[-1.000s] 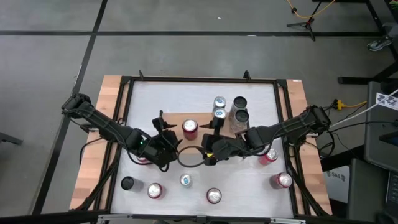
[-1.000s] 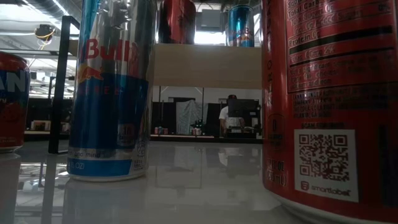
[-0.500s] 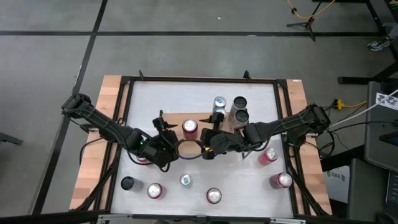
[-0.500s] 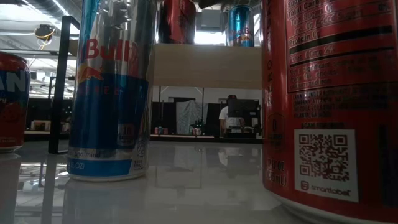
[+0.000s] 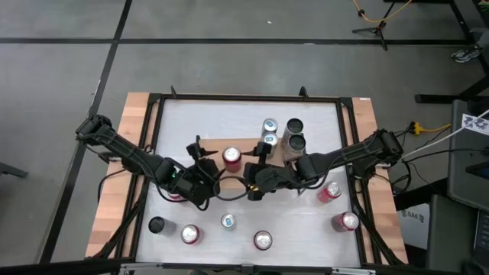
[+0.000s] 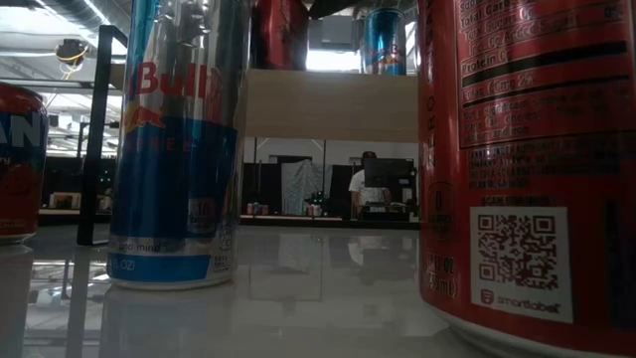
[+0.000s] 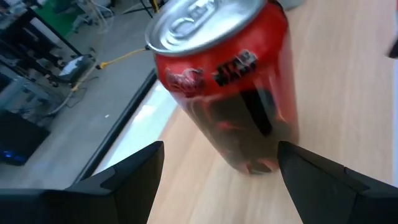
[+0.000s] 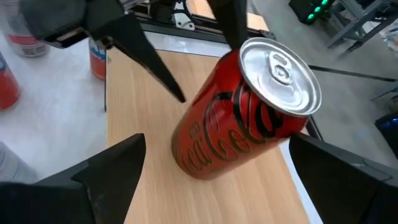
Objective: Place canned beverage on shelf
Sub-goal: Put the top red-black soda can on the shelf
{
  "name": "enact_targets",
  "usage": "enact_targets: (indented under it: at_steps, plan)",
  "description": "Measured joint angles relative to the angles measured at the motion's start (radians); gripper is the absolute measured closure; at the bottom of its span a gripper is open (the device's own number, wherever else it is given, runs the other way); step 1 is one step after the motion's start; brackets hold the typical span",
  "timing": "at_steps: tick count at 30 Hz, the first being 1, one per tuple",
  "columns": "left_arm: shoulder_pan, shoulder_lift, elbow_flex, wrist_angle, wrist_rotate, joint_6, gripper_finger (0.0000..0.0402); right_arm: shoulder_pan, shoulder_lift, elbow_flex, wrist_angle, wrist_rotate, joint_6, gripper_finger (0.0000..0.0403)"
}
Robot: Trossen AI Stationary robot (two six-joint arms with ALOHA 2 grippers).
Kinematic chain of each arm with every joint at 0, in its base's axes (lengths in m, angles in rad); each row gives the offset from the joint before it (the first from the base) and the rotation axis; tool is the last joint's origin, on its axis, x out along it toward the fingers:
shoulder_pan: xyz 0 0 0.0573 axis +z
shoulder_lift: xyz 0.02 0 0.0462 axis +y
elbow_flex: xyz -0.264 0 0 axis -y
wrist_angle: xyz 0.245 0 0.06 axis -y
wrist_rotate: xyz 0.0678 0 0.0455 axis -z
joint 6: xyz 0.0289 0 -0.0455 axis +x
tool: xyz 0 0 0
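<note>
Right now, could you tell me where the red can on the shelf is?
The red can stands on the shelf, at its left end, between both open hands.

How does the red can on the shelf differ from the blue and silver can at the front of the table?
The red can stands on the wooden shelf, between both open grippers, left and right; the blue and silver can stands on the white tabletop with no gripper near. From above, the red can looks wider and the blue and silver can slimmer. Both are upright with silver tops.
</note>
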Motion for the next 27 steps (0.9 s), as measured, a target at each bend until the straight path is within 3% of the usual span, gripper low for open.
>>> enact_targets:
  at_steps: [6,20,27]
  plan:
    - [-0.001,0.000,0.000,-0.016,-0.050,0.010,0.0095,0.001,0.003,0.000,0.005,-0.022,0.000,0.0017]
    - [0.000,0.000,0.000,-0.128,-0.139,0.009,0.0095,0.002,0.003,0.000,0.039,-0.182,0.000,0.0017]
    - [-0.007,0.000,0.000,-0.138,-0.119,0.005,0.0095,0.002,-0.002,0.000,0.030,-0.196,0.000,0.0017]
